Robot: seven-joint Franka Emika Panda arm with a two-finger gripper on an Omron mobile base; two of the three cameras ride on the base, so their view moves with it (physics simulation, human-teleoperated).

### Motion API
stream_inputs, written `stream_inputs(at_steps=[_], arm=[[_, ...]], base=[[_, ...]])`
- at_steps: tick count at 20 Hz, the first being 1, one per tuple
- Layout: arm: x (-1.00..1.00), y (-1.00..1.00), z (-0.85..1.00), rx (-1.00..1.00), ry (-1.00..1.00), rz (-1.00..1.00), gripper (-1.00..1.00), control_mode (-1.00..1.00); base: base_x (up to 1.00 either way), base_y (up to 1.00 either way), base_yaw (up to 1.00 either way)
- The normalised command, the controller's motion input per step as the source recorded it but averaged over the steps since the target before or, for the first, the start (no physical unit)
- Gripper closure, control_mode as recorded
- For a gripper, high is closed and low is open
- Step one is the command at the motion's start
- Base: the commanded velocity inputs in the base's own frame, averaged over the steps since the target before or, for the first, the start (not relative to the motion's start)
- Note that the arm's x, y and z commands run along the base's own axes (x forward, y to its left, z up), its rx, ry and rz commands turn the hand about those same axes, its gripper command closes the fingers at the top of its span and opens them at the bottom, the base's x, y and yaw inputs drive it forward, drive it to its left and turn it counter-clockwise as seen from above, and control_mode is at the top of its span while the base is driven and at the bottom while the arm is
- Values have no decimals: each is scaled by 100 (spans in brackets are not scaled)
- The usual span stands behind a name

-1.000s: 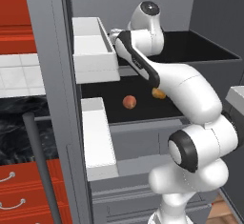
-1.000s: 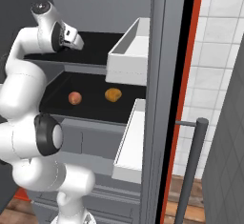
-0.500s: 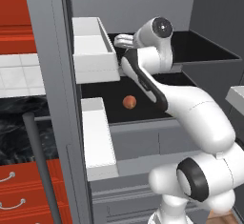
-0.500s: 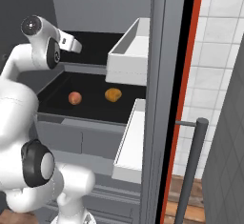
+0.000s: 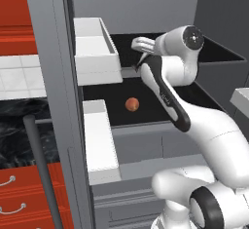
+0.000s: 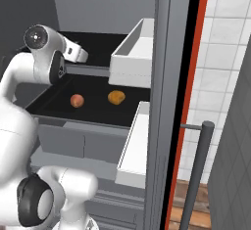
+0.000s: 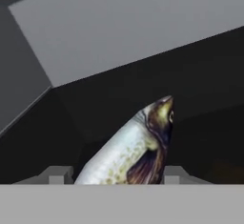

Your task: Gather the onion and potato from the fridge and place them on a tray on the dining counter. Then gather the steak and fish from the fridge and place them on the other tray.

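Fridge (image 5: 58, 77) shelf, fish (image 7: 128, 151) between jaws (tail cut off), grip unclear

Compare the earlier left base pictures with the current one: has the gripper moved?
Yes. The gripper has swung away from the white door bin on the fridge's upper shelf, its fingers now flanking the fish.

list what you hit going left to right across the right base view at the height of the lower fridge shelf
robot arm → onion → potato → white door bin → grey fridge door edge → bar handle
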Motion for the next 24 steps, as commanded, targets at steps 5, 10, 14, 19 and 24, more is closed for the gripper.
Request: stream_inputs(at_steps=[5, 10, 14, 19, 24], arm=[[-72, -22, 16, 4, -12, 0, 100, -100], [-69, -11, 27, 0, -4, 0, 100, -100], [-61, -6, 23, 0, 0, 0, 100, -100], [-48, -11, 17, 0, 0, -3, 100, -100], [-55, -21, 1, 0, 0, -10, 100, -100]], base=[[0, 0, 0], [0, 0, 0], [0, 0, 0], [0, 0, 0], [0, 0, 0]])
